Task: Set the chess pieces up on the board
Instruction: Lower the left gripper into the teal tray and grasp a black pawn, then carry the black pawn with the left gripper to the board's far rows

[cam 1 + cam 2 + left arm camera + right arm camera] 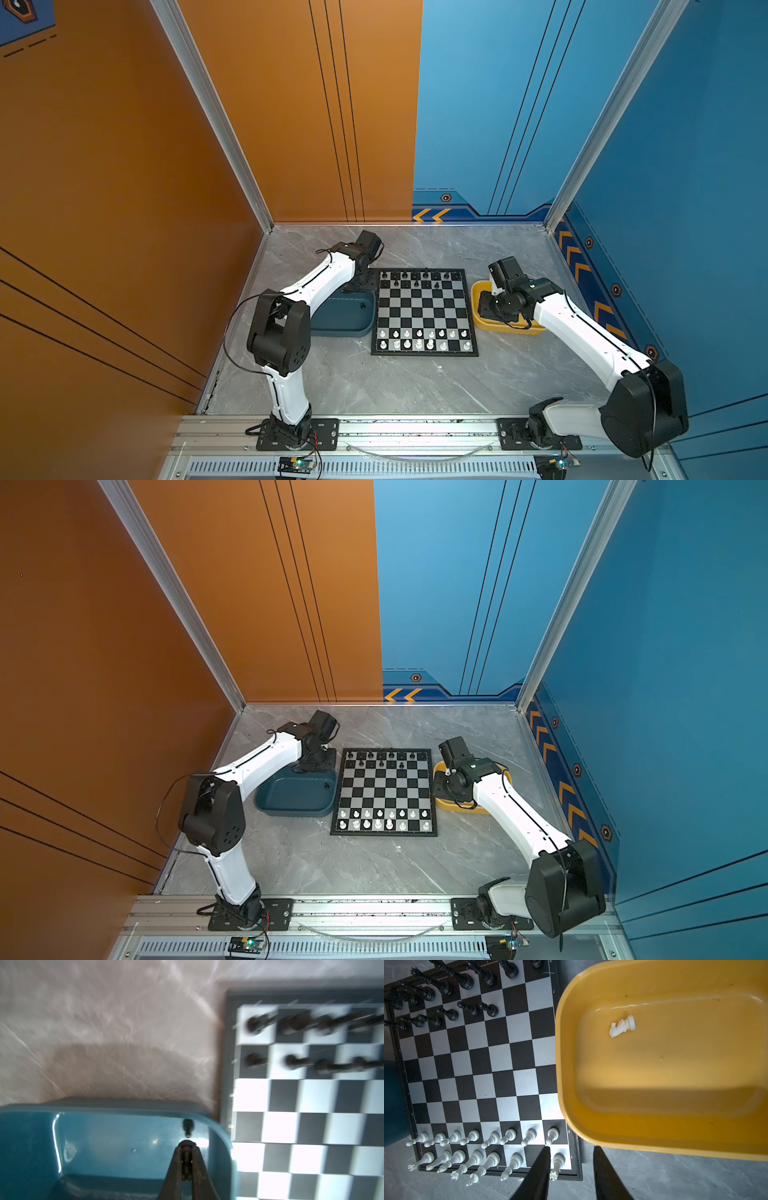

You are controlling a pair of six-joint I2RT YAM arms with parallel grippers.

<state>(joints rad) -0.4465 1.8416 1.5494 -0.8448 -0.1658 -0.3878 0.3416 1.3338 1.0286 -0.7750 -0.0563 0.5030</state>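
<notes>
Black plastic sits between the jaws of your left gripper: they are closed on a tiny glossy black chess piece, a pawn by its look, over the dark teal plastic tray, where one more small black piece lies. Just beside that tray is the flat black-and-silver chessboard. Its black pawn row has bare squares toward the yellow plastic tray.

Your right gripper hangs with jaws apart and empty over the board's corner next to the yellow tray, and a white knight lies on its side in that tray.

I judge the pick made and the carry in hand. Lift clear of the tray wall, cross to a bare pawn square, and set the piece upright without clipping its neighbours. The gap in the white back row looks like the knight's place, a job for your right arm.
</notes>
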